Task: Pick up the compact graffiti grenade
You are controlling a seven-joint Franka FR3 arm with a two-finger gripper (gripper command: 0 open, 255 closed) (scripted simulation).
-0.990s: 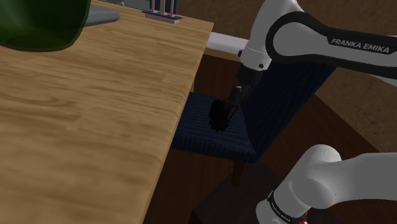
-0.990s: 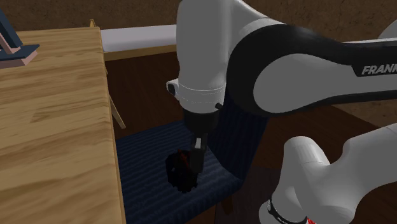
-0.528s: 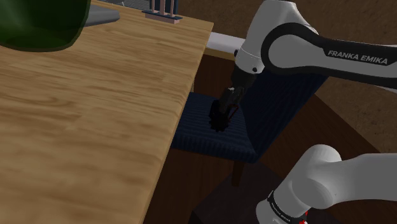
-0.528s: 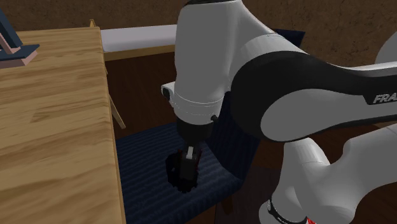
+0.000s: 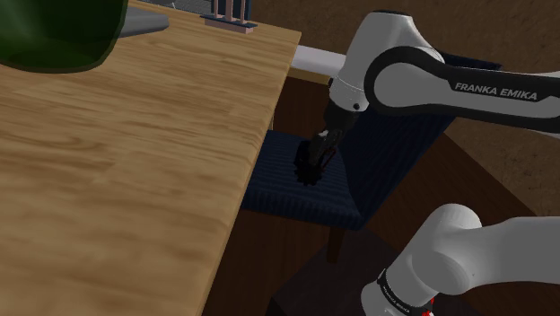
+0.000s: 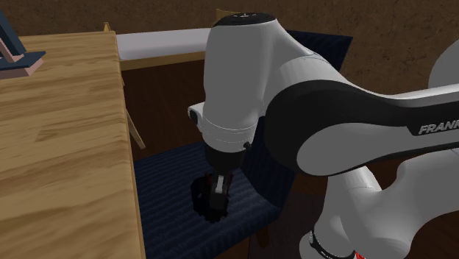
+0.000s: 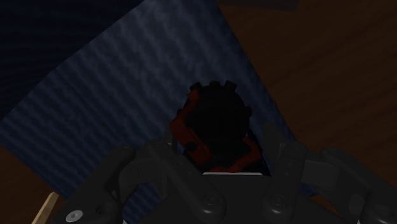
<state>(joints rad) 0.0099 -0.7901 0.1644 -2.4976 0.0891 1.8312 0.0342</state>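
The grenade [image 5: 308, 171] is a small black knobbly object with red trim. It sits on the dark blue ribbed seat [image 5: 287, 196] of a chair tucked beside the wooden table. My black gripper [image 5: 318, 153] comes down on it from above and overlaps its top. From the second exterior view the gripper [image 6: 220, 190] stands against the grenade [image 6: 204, 202], and the white wrist hides the part above it. Seen from the wrist, the grenade [image 7: 216, 124] lies right ahead of the hand on the blue seat [image 7: 108, 89].
The wooden table [image 5: 117, 153] edge runs close beside the chair on the shoulder view's left. The chair's blue back [image 5: 399, 148] rises behind the gripper. A dark green object [image 5: 54, 31] and a small rack [image 5: 229, 18] stand on the table's far side. Brown floor lies below.
The wrist has sunk lower and swung towards the grenade, so the hand now sits closer over it. The grenade has stayed where it was on the seat.
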